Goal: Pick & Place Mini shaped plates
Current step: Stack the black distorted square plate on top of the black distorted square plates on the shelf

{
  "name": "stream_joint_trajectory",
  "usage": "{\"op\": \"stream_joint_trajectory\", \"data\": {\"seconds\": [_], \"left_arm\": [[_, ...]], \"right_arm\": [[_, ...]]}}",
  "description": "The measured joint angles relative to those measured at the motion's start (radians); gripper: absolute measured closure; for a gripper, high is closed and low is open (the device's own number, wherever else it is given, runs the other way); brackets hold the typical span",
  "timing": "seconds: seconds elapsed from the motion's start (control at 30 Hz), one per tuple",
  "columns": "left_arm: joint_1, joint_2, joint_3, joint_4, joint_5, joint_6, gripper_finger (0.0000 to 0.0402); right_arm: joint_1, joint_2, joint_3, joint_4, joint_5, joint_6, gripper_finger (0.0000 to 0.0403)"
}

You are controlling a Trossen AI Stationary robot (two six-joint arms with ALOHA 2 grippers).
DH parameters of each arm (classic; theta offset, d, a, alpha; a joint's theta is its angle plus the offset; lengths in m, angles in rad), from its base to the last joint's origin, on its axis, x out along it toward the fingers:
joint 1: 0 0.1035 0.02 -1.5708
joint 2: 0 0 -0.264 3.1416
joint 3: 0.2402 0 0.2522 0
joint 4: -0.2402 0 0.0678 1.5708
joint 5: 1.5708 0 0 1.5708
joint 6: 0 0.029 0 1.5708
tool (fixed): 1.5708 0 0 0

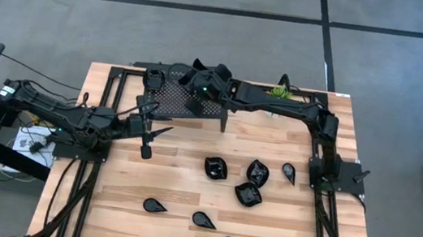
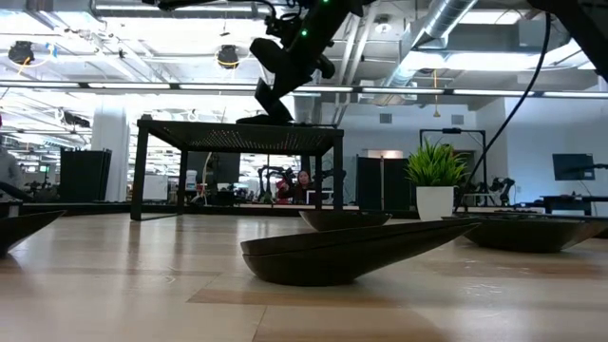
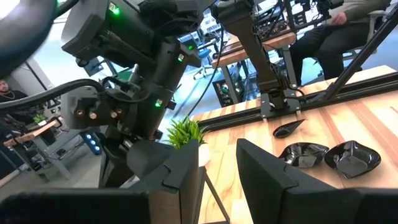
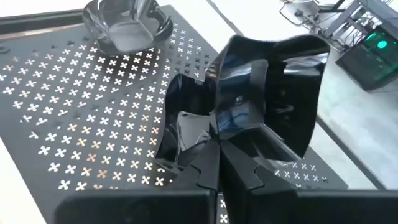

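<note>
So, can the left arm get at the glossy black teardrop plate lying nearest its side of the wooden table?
Probably yes. The left gripper hangs with jaws apart over bare wood, and that teardrop plate lies alone on the wooden table with nothing between them. The right gripper is busy over the perforated stand.

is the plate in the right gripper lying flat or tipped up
Tipped up. In the right wrist view the black plate stands nearly on edge, pinched at its rim in the shut right gripper, above the perforated stand, where another dish sits flat.

Past the left end effector (image 3: 217, 180), its two dark fingers parted, stands a green plant (image 3: 183, 132); beyond lie three black mini plates (image 3: 303, 154) on the wooden worktop (image 3: 373, 118).
</note>
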Motion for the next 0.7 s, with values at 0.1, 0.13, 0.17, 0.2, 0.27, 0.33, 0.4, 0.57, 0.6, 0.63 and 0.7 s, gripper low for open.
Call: {"op": "stream_joint_trajectory", "data": {"seconds": [0.1,0.13,0.17,0.2,0.27,0.33,0.4,0.57,0.6,0.63,0.7], "left_arm": [[0.0,0.0,0.0,0.001,0.0,0.0,0.0291],[0.0,0.0,0.0,0.001,0.0,0.0,0.0291],[0.0,0.0,0.0,0.001,0.0,0.0,0.0291],[0.0,0.0,0.0,0.002,0.0,0.0,0.0291],[0.0,0.0,0.0,0.002,0.0,0.0,0.0291],[0.0,0.0,0.0,0.002,0.0,0.0,0.0291],[0.0,0.0,0.0,0.002,0.0,0.0,0.0291],[0.0,0.0,0.0,0.002,0.0,0.0,0.0291],[0.0,0.0,0.0,0.002,0.0,0.0,0.0291],[0.0,0.0,0.0,0.002,0.0,0.0,0.0291],[0.0,0.0,0.0,0.002,0.0,0.0,0.0291]], "right_arm": [[-0.007,0.001,0.0,0.0,-0.007,0.015,0.0387],[-0.01,0.002,0.0,0.0,-0.022,0.028,0.0382],[-0.013,0.003,0.0,-0.002,-0.039,0.036,0.0377],[-0.015,0.004,0.0,-0.002,-0.055,0.037,0.0371],[-0.017,0.004,0.0,-0.001,-0.072,0.037,0.0357],[-0.019,0.004,0.0,0.0,-0.074,0.037,0.0345],[-0.019,0.004,0.0,0.0,-0.075,0.037,0.0335],[-0.019,0.004,0.0,0.002,-0.075,0.037,0.0321],[-0.019,0.004,0.0,0.004,-0.075,0.038,0.032],[-0.019,0.004,0.0,0.01,-0.075,0.041,0.032],[-0.019,0.004,0.0,0.036,-0.076,0.065,0.032]]}}
